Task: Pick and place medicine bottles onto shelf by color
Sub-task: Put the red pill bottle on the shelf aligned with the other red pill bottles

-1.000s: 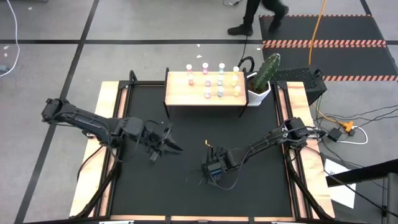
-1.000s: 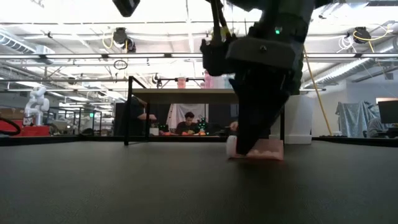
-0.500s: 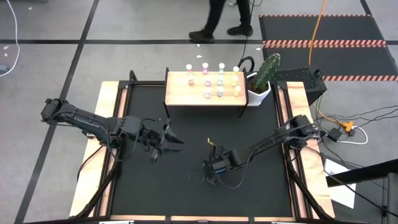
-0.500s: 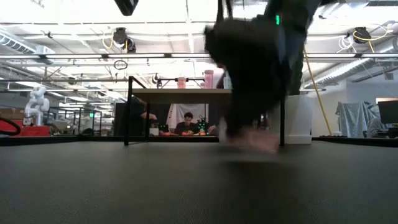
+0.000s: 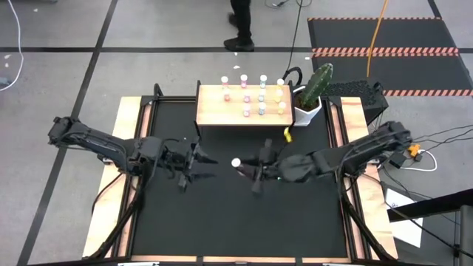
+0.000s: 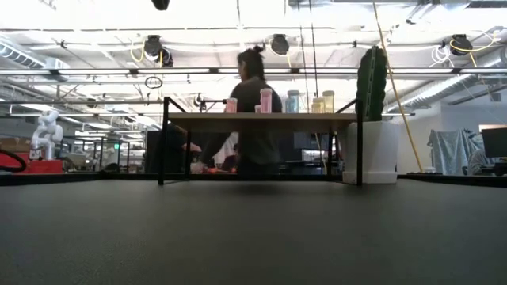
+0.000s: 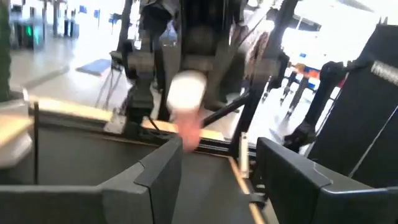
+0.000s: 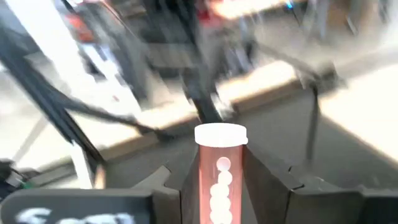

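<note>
front of the worktop (image 5: pixel 222 229) is open mat, free to pass. mid-mat, left claw (image 5: pixel 205 166) & right claw (image 5: pixel 244 168) w/ pink bottle (image 5: pixel 237 163) face each other, narrow gap between. back edge blocked by shelf (image 5: pixel 214 112) & cactus pot (image 5: pixel 307 112).

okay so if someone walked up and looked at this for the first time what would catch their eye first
Probably the right gripper over the middle of the mat, holding a pink bottle out toward the open left gripper. Next, the shelf at the far edge with its rows of bottles, and the cactus beside it.

Right gripper (image 5: pixel 247 167) holds a white-capped bottle (image 5: pixel 236 163) at mat centre, facing left gripper (image 5: pixel 205 164).
</note>
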Motion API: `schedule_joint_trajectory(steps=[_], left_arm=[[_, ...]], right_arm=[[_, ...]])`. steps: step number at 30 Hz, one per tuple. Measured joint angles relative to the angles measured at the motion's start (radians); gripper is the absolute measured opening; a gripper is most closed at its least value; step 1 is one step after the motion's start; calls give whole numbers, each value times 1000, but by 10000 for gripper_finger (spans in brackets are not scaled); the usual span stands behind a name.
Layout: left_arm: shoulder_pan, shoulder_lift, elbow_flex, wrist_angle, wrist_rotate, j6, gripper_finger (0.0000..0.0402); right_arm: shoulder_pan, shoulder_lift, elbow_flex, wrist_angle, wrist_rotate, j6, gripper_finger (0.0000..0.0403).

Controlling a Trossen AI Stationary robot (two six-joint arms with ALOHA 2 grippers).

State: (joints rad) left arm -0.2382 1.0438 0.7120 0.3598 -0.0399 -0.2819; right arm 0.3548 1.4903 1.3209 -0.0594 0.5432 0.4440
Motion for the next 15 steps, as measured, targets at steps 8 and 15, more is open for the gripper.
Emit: schedule_joint_trajectory(steps=[8,15], left_arm=[[-4,197,0,408,4,180,245],[6,282,0,540,5,171,294]], right_arm=[[-64,-20,0,275,-169,-274,108],[-112,-18,0,355,-249,-318,108]])
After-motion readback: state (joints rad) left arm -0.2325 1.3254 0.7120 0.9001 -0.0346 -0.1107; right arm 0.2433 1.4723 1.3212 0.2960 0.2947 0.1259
